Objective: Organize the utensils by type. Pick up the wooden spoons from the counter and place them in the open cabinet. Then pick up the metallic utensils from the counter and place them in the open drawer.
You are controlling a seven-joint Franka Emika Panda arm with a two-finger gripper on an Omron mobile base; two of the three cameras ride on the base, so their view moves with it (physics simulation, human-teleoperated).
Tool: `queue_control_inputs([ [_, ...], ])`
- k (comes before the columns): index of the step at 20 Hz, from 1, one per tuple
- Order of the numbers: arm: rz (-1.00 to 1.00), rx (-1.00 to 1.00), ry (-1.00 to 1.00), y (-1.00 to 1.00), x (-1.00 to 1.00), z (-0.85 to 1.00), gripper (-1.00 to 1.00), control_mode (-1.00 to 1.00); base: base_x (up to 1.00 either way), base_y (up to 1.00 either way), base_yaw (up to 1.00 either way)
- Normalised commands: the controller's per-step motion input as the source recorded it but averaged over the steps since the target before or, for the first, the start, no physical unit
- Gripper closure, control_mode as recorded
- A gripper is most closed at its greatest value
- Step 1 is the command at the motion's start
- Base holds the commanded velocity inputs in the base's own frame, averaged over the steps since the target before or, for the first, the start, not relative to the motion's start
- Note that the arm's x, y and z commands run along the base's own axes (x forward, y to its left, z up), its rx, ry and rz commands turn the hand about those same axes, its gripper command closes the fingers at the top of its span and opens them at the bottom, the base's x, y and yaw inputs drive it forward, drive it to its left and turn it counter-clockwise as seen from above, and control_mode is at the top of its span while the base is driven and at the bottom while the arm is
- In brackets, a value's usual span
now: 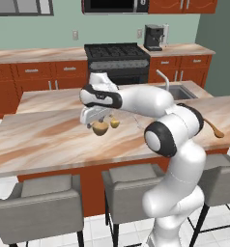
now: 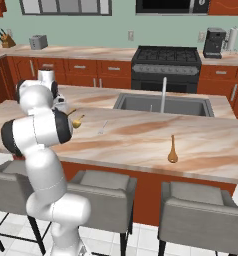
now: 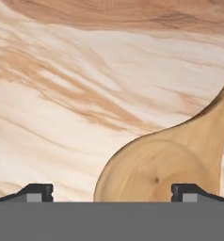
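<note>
A broad pinkish-tan marble desk (image 2: pixel 141 137) with brown veins fills the middle of a rendered kitchen, with grey stools (image 2: pixel 103 192) tucked under its near edge. A white robot arm (image 1: pixel 177 144) reaches over the desk from the base, and its hand (image 1: pixel 98 117) hangs low over the marble with its two fingers spread fully apart, grasping nothing.

Directly under the hand lies a wooden spoon (image 3: pixel 165 164); in the hand view its round tan bowl sits between the two dark fingertips (image 3: pixel 36 192) but off-centre, nearer the right one, with the handle running up and to the right. In the left base view two tan rounded shapes show just below the hand: one is the spoon's bowl, the other a separate small golden ladle-like utensil.

What could go wrong: because the bowl is off-centre and rounded, the fingers closing on it could push it sideways or squeeze it out, so that it skids across the smooth marble. Coming down further risks the right fingertip landing on the bowl instead of beside it. Taking it by the wide bowl and not the handle could also leave it tilted and awkward to set in the cabinet.

Count, largest first: one desk; two wooden spoons, the second, darker spoon (image 2: pixel 172 150) lying well apart toward the desk's far right; one small golden ladle-like utensil and one thin silvery one (image 2: pixel 103 127) between them, near the sink (image 2: pixel 163 105).
</note>
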Motion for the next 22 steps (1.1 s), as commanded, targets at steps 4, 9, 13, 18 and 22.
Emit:
queue_control_inputs([
  [4, 0.00, -0.07, 0.00, 0.09, 0.03, -0.18, -1.00, -1.00, 0.00, 0.00, 0.00],
  [9, 0.00, -0.03, 0.00, 0.01, 0.00, -0.23, -1.00, -1.00, 0.00, 0.00, 0.00],
  [13, 0.00, -0.01, 0.00, 0.00, 0.01, -0.28, -1.00, -1.00, 0.00, 0.00, 0.00],
  [18, 0.00, 0.00, 0.00, 0.00, 0.06, -0.30, -1.00, -1.00, 0.00, 0.00, 0.00],
  [22, 0.00, 0.00, 0.01, 0.00, 0.02, -0.34, 1.00, -1.00, 0.00, 0.00, 0.00],
])
